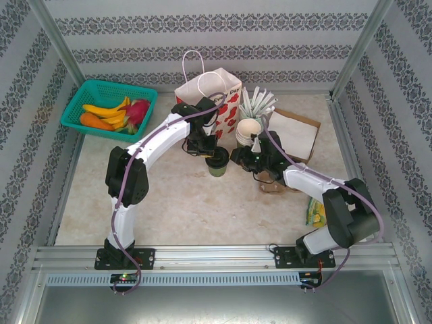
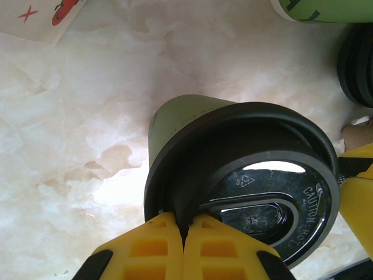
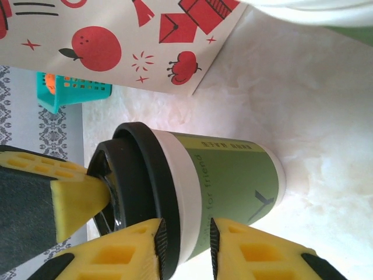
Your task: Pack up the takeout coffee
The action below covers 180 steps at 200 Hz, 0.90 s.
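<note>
Yellow fingers (image 2: 157, 251) of the left gripper (image 2: 185, 233) are seen closest, pinched together on the raised rim of the black lid (image 2: 256, 192) that caps the takeout coffee (image 1: 217, 162). The cup is stood upright on the marbled desk (image 1: 189, 209), just in front of the red-printed paper bag (image 1: 210, 94) and near a nested stack of cups (image 1: 248, 131). The right gripper (image 3: 185, 239) is held at the cup's other side with its fingers (image 3: 122, 256) set narrowly apart, the lid's edge and the cup's pale band lying between them, though whether they are clamped cannot be told.
</note>
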Motion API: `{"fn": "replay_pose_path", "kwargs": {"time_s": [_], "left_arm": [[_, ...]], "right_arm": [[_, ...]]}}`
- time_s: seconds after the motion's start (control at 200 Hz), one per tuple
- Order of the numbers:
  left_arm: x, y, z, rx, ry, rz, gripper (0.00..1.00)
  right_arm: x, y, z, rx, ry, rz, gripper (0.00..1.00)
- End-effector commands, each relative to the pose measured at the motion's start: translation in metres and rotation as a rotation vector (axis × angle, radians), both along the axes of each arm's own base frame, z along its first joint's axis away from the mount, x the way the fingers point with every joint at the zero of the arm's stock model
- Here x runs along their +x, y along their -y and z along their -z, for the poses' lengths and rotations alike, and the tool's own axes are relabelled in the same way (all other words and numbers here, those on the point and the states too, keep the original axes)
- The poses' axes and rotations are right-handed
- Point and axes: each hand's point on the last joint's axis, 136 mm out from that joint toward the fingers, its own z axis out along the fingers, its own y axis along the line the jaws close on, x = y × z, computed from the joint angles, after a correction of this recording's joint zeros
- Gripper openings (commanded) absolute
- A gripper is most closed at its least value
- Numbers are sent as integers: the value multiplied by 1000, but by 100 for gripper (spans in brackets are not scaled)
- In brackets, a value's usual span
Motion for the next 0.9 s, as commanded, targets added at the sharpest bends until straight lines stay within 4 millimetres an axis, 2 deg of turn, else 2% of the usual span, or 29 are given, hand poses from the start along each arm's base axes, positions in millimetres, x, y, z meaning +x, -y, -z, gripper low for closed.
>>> {"fn": "replay_pose_path", "kwargs": {"time_s": [0.0, 0.12, 0.215, 0.36, 0.649, 0.764, 0.894], "left_arm": [[-10, -7, 40, 68, -104, -4, 0], [-9, -6, 39, 66, -103, -2, 0], [-9, -6, 38, 64, -102, -2, 0], [-9, -6, 38, 63, -103, 2, 0], [-11, -5, 44, 67, -118, 21, 0], [-17, -7, 43, 67, -134, 41, 0], [-22, -10, 33, 67, -129, 51, 0]], "right_arm": [[8, -13, -15, 30, 51, -54, 30], [8, -15, -11, 29, 39, -60, 30], [8, -15, -6, 19, 27, -55, 25], [5, -9, 13, -25, -27, -24, 18], [-12, -2, 46, -155, -108, -6, 15], [-20, -6, 48, -161, -122, -15, 15], [-30, -16, 45, -149, -136, -38, 15]]}}
